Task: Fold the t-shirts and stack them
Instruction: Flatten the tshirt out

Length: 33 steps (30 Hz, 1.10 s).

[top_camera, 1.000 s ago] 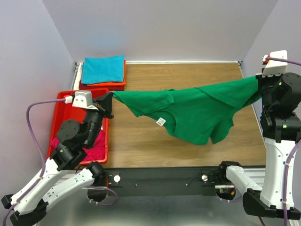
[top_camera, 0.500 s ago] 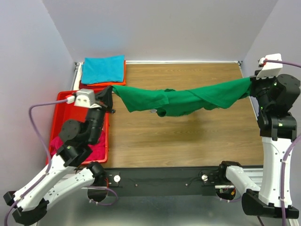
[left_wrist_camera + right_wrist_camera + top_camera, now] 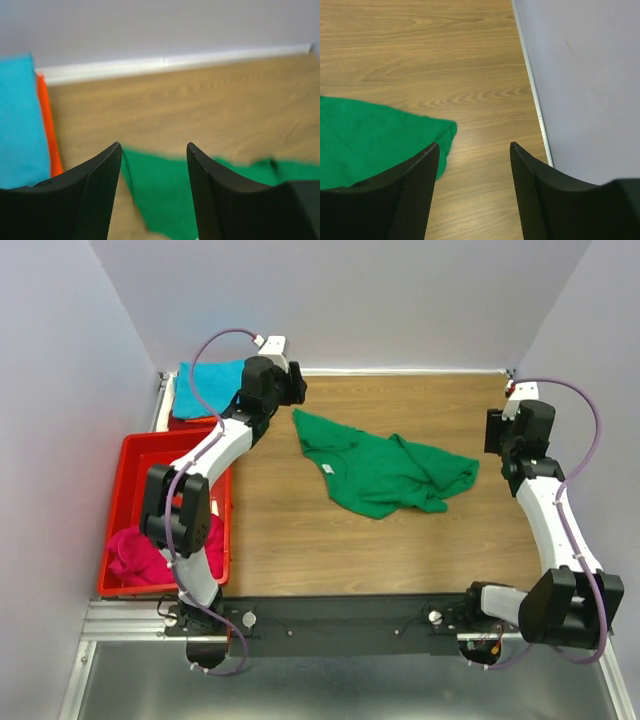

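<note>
While a crumpled green cloth t-shirt [image 3: 385, 472] lies mid-frame on the tabletop [image 3: 330, 550], the left gripper [image 3: 154, 148] stands wide, empty. The right gripper [image 3: 474, 146] likewise.

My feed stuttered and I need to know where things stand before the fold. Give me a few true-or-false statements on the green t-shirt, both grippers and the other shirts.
1. The green t-shirt lies rumpled and unfolded on the wooden table. True.
2. The left gripper is shut on the green t-shirt. False: it is open and holds nothing.
3. The right gripper is open and empty, near the table's right edge. True.
4. The magenta t-shirt is stacked on the teal t-shirt. False: it lies bunched in the near end of the red tray, while the teal one lies folded at the far left corner.
</note>
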Each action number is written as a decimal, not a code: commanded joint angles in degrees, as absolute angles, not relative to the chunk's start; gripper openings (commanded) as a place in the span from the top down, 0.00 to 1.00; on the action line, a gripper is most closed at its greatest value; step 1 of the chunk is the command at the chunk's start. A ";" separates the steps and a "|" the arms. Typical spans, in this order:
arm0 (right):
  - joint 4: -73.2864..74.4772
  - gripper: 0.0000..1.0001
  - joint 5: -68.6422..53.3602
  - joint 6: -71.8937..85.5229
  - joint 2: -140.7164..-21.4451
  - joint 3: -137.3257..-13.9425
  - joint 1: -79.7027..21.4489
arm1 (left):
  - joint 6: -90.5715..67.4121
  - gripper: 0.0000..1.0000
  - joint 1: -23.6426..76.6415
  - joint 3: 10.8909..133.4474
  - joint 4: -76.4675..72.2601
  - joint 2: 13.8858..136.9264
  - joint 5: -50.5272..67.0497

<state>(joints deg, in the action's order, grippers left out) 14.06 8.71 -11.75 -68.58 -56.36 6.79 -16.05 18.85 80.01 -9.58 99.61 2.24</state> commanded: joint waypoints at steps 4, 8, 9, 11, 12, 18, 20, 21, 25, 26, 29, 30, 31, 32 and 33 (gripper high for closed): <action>8.96 0.18 4.07 -14.92 -62.15 -51.51 7.38 | -7.67 0.29 18.98 80.69 -0.53 91.42 3.17; 26.85 0.11 -36.93 -35.72 -59.68 -51.15 7.38 | 1.91 0.28 19.77 75.79 1.93 84.83 14.88; 37.34 0.12 -43.01 -47.95 -60.81 -51.07 7.30 | 4.80 0.29 20.99 74.46 2.80 82.64 17.73; 44.10 0.14 -52.42 -56.57 -61.78 -50.19 7.29 | 7.89 0.29 23.98 69.47 3.07 80.69 23.00; 44.90 0.16 -52.82 -57.82 -62.22 -49.40 7.21 | 9.74 0.30 26.00 67.95 3.42 79.29 23.64; 45.44 0.18 -45.01 -61.96 -66.88 -48.08 7.21 | 27.49 0.30 48.67 56.26 4.13 77.26 13.73; 45.44 0.18 -42.72 -62.40 -69.77 -48.60 7.21 | 30.22 0.30 52.20 55.46 4.31 80.75 12.31; 45.44 0.18 -42.19 -62.14 -71.00 -48.86 7.21 | 30.23 0.30 53.16 55.63 4.48 80.77 11.87; 43.95 0.25 -37.02 -54.70 -77.16 -51.58 7.21 | 33.31 0.31 58.35 57.12 3.52 89.89 8.27; 43.68 0.26 -34.22 -53.28 -78.47 -52.20 7.21 | 33.48 0.31 58.88 58.61 3.43 91.65 6.52; 42.46 0.28 -31.04 -50.19 -81.21 -52.82 7.29 | 33.66 0.32 59.85 61.60 3.08 97.28 4.40; 41.93 0.29 -30.85 -49.66 -81.47 -52.21 7.29 | 33.66 0.33 59.85 62.22 2.82 99.21 4.13; 41.75 0.28 -30.94 -49.57 -81.47 -52.03 7.21 | 33.66 0.33 59.94 62.84 2.46 100.01 4.30; 41.57 0.28 -31.20 -49.40 -81.65 -51.60 7.21 | 33.84 0.33 59.85 63.71 2.37 100.72 4.48; 41.14 0.28 -31.29 -49.05 -81.82 -51.33 7.21 | 33.84 0.33 59.94 64.16 2.20 102.03 4.57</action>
<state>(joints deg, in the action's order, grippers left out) 42.50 -33.87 -52.21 -81.32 -51.18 7.18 31.94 60.01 61.01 3.99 99.61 7.46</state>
